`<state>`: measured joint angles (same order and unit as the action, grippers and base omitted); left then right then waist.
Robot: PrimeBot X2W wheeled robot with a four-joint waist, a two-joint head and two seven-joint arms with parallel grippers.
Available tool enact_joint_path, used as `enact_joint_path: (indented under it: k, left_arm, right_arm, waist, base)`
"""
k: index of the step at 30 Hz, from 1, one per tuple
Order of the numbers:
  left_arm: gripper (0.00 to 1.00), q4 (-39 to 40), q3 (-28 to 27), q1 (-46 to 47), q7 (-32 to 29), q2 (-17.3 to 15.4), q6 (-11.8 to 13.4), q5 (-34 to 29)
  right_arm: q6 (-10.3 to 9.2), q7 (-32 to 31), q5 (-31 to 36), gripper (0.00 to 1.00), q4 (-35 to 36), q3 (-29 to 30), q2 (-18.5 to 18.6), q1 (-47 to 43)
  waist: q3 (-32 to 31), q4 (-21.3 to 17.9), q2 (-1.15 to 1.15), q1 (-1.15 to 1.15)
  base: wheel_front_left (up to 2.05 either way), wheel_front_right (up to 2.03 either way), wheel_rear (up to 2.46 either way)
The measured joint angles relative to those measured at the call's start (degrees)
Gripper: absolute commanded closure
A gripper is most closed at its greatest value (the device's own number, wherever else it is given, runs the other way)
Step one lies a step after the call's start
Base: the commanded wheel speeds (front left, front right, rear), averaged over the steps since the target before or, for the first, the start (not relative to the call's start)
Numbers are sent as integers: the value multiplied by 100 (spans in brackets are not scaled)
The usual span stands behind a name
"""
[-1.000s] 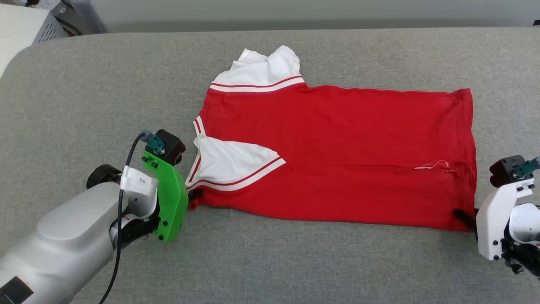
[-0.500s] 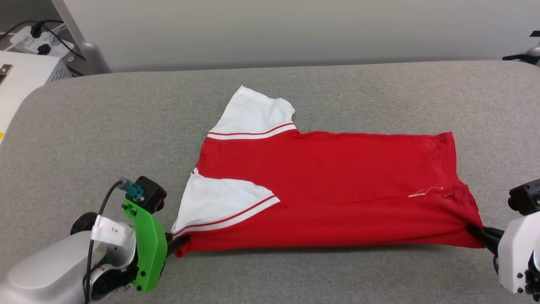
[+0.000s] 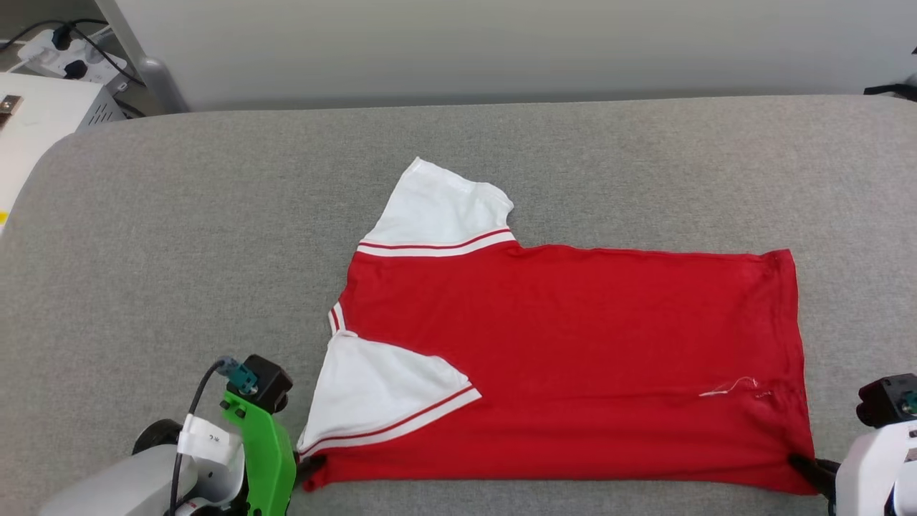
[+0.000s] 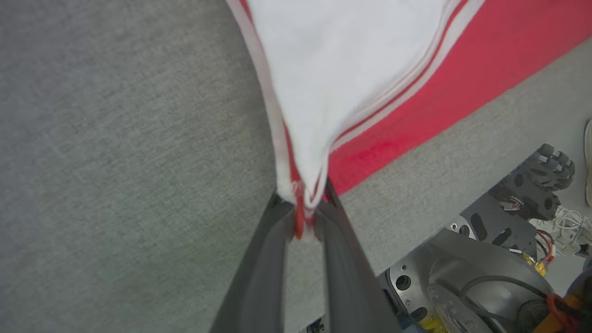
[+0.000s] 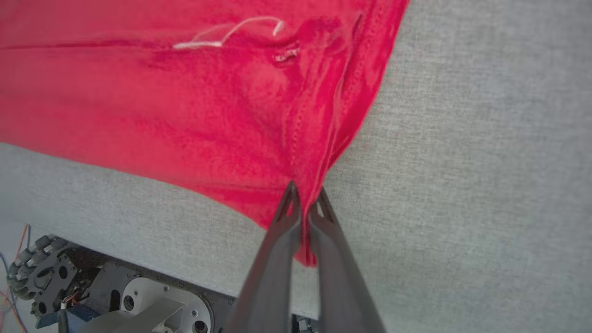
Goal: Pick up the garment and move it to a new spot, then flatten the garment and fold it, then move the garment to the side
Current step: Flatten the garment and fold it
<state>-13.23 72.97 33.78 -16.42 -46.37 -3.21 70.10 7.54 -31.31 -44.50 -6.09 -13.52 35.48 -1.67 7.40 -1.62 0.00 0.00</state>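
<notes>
Garment [image 3: 573,344], red, white-sleeved: lay flat on grey bench [image 3: 179,236]. Fingers of left gripper [image 3: 315,469] clamped its sleeve-side corner; fingers of right gripper [image 3: 802,464] clamped its hem corner.

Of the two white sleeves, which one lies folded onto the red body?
The near sleeve, by the left gripper, lies over the garment's red body; the far sleeve sticks out onto the grey cushion.

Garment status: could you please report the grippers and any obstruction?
Left gripper shut on garment at sleeve-end corner. Right gripper shut on hem corner. Garment spread on grey surface. Nothing obstructing.
</notes>
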Motion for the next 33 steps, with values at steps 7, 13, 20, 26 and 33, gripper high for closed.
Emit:
enact_joint_path:
  k: [7, 13, 20, 26, 33]
  left_arm:
    - [0, -109, -152, 17, 313, -86, 0, -59]
    - [0, 141, -508, 292, 621, -360, 89, -88]
    - [0, 112, -950, 1088, 987, -326, 252, -428]
    - [0, -374, -1170, 1933, 903, 103, 163, -591]
    - [0, -1285, -1198, 3170, 103, 654, -112, -659]
  right_arm:
    - [0, 660, 223, 0, 19, 109, -118, 5]
    - [0, 1452, 662, 0, 419, 481, -205, 23]
    - [0, 2664, 1447, 0, 832, 1026, -869, 156]
    - [0, 3221, 1939, 0, 1193, 1138, -1372, 197]
    - [0, 3364, 2226, 0, 1594, 901, -1667, 389]
  waist:
    - [-125, 53, 0, 0]
    - [-229, 14, 0, 0]
    - [-112, -113, 0, 0]
    - [152, -245, 0, 0]
    - [601, -479, 0, 1]
  base:
    - [0, 0, 0]
    - [0, 0, 0]
    - [0, 0, 0]
    - [0, 0, 0]
    - [0, 0, 0]
